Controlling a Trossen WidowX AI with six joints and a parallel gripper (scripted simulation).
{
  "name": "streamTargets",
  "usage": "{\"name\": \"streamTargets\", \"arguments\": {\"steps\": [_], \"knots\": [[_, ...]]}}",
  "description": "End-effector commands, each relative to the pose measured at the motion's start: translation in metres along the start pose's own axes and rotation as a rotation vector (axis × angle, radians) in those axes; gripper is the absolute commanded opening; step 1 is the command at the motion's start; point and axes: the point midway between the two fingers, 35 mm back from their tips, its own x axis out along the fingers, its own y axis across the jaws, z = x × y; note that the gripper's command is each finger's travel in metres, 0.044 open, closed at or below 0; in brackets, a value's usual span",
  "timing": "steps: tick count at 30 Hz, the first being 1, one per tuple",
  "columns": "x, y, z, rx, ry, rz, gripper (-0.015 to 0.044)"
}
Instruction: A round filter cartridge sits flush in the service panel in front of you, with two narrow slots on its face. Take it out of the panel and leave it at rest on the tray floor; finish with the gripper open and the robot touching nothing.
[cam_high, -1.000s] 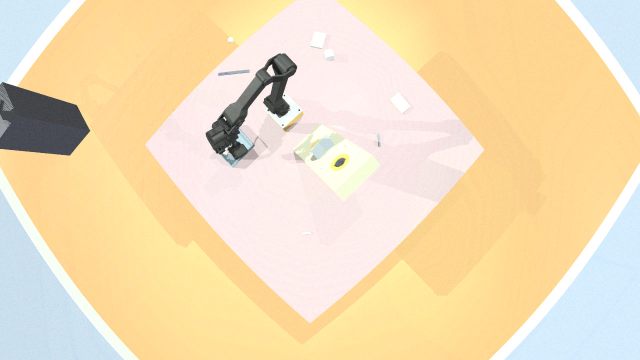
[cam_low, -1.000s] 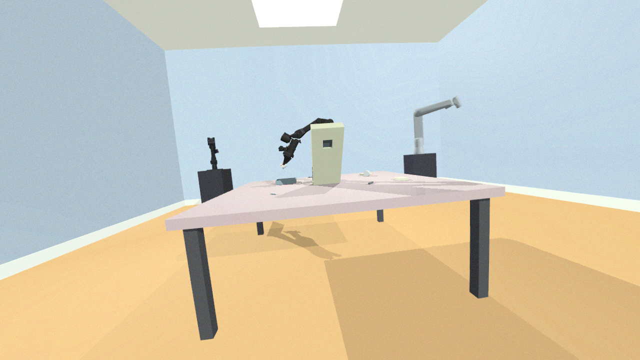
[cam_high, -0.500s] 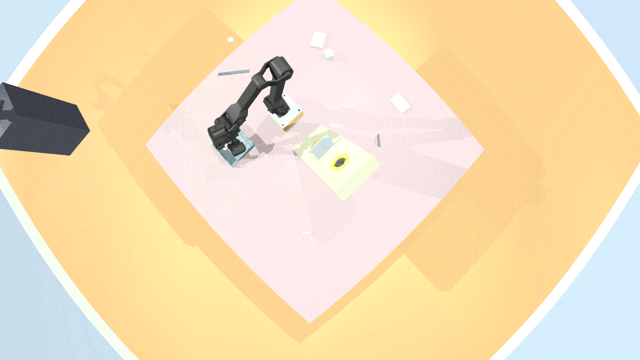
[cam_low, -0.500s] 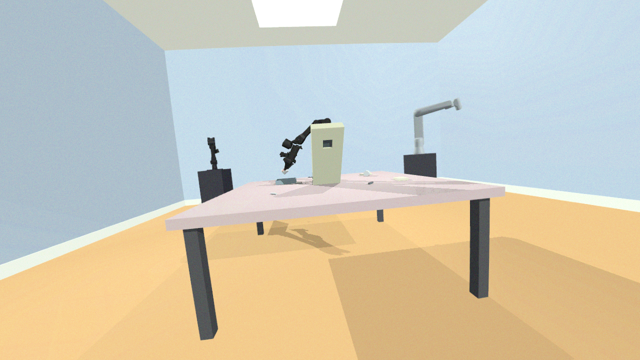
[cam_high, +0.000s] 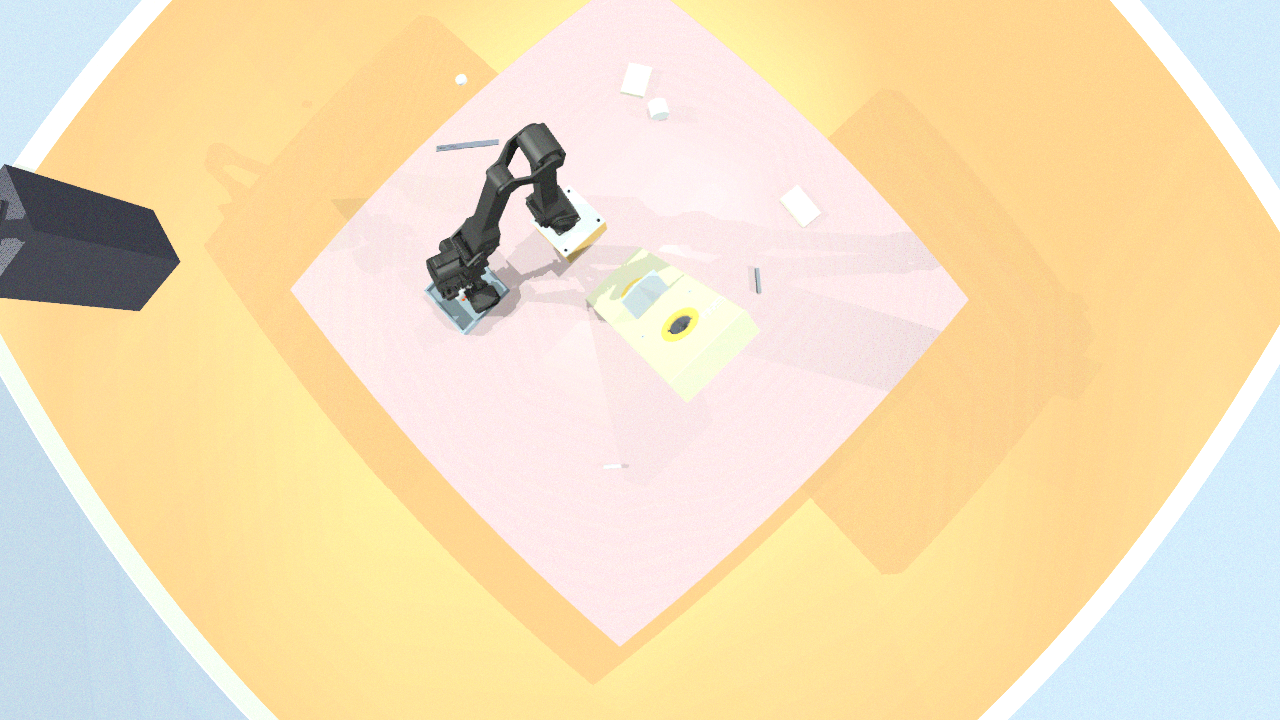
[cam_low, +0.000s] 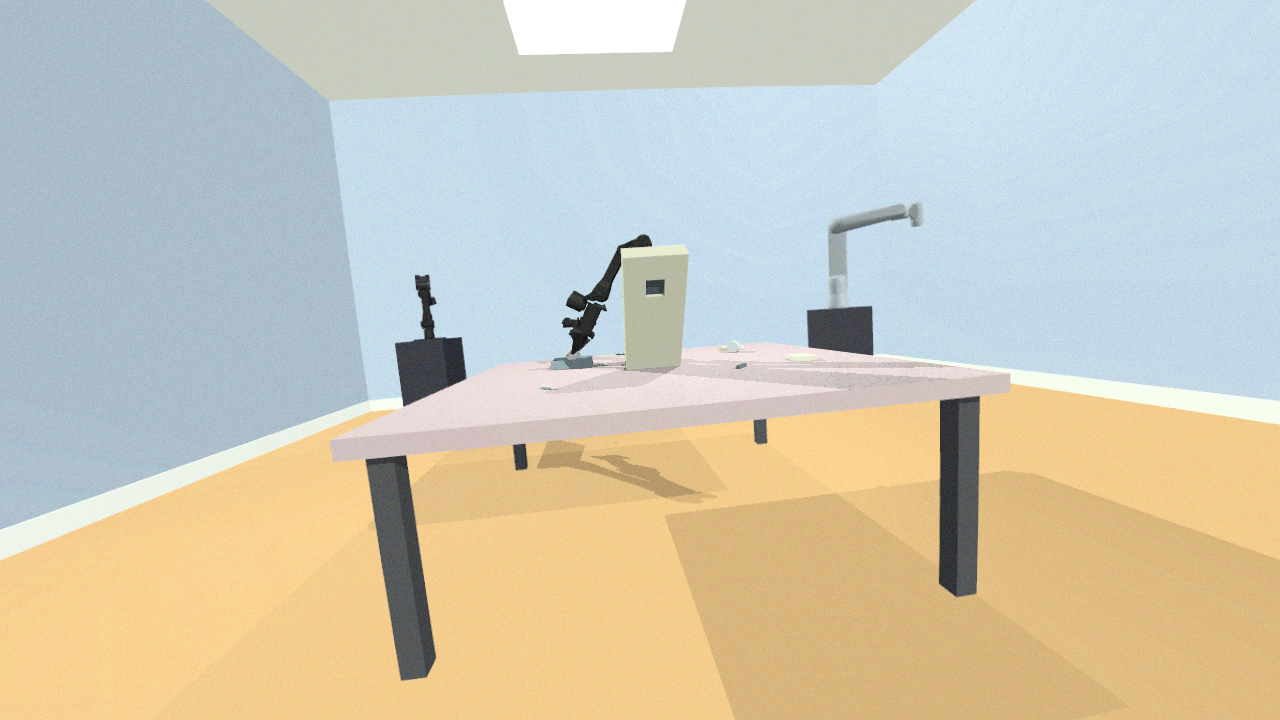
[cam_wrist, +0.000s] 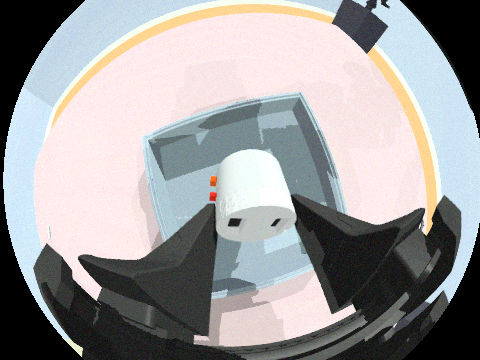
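Note:
My gripper (cam_high: 469, 293) (cam_low: 573, 353) (cam_wrist: 253, 205) is shut on the white filter cartridge (cam_wrist: 252, 180), one finger on each side. The cartridge's two dark slots face the wrist camera, and small orange and red tabs stick out on its left. The cartridge is inside the outline of the blue-grey tray (cam_high: 461, 315) (cam_low: 562, 364) (cam_wrist: 230, 137), low over or on its floor; I cannot tell if it touches. The cream service panel (cam_high: 716, 358) (cam_low: 653, 331) stands apart, with a dark round opening inside a yellow ring (cam_high: 665, 331).
The arm's white base plate (cam_high: 586, 219) is beside the panel. A long grey bar (cam_high: 467, 145), white blocks (cam_high: 636, 80) (cam_high: 800, 205), a white cylinder (cam_high: 658, 109) and a short grey bar (cam_high: 757, 280) lie away from the tray. The tray has raised walls.

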Motion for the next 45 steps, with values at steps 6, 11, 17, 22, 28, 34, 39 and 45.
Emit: {"name": "streamTargets", "arguments": {"steps": [6,11,17,22,28,34,39,45], "knots": [[-0.001,0.0,0.001,0.0,-0.003,0.0,0.0236],[-0.001,0.0,0.001,0.0,-0.003,0.0,0.0368],[-0.001,0.0,0.001,0.0,-0.003,0.0,0.044],[-0.042,0.0,0.028,0.0,-0.003,0.0,0.044],[-0.062,0.0,0.036,0.0,-0.002,0.0,0.044],[-0.05,0.001,0.034,-0.006,-0.011,0.004,0.044],[-0.05,0.001,0.034,-0.006,-0.011,0.004,0.044],[-0.05,0.001,0.034,-0.006,-0.011,0.004,0.044]]}}
